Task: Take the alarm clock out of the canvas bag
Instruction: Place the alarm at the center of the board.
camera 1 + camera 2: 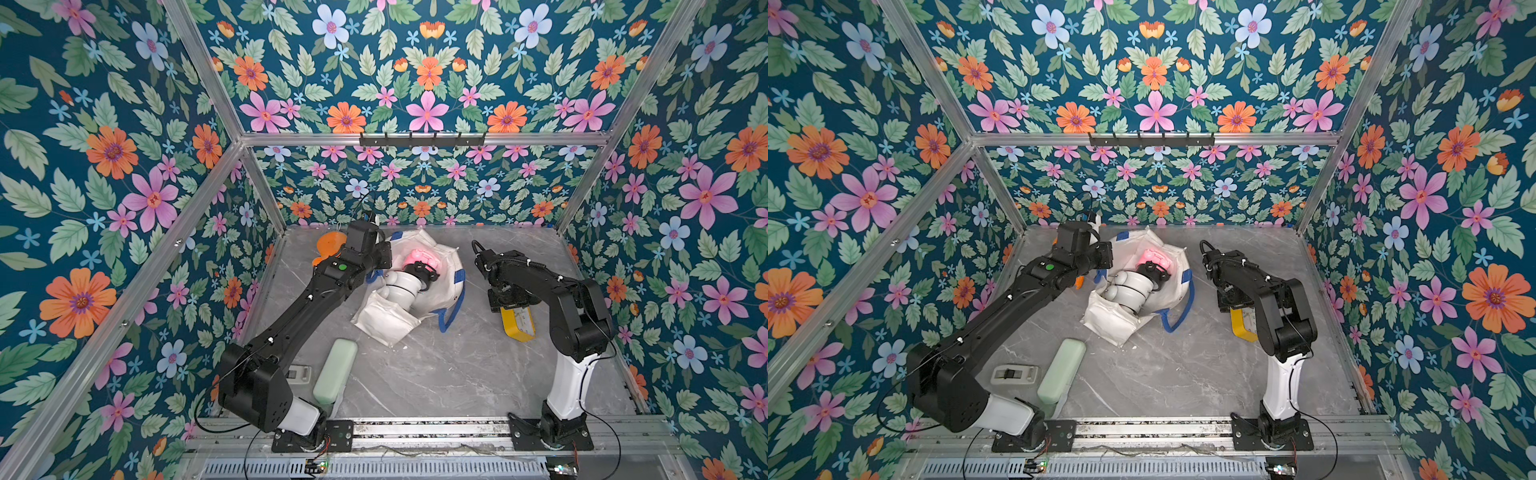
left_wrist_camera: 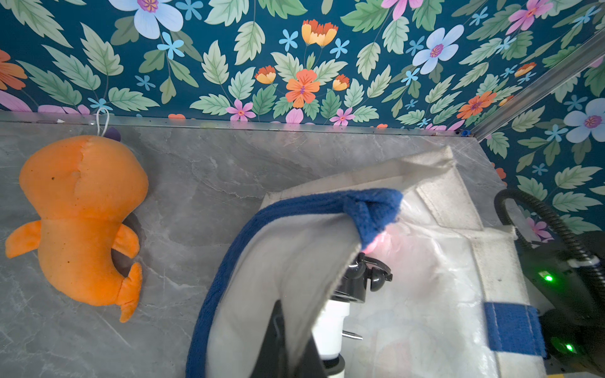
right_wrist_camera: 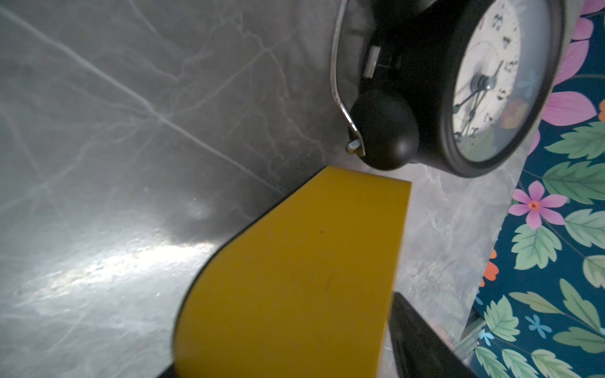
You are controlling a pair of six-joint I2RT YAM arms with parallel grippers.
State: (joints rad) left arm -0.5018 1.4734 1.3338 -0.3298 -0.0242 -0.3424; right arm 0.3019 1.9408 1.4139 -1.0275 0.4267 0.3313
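Right wrist view: clock [image 3: 484, 81] is sitting on table [image 3: 131, 163]; left gripper [image 2: 294, 327] is clamping bag [image 1: 386, 320]; right gripper [image 1: 510, 305] opening.

Off-white canvas bag [image 1: 384, 322], blue handles, slumped open at far-centre. Black twin-bell alarm clock [image 3: 484, 81] sits outside it, by right gripper.

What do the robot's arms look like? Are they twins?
Nearly twins. Both are chunky and mostly black, with one smooth white part near the bottom. The left arm has a round green dot on it. The right arm has a ribbed black hose on top, tied down with little white ties.
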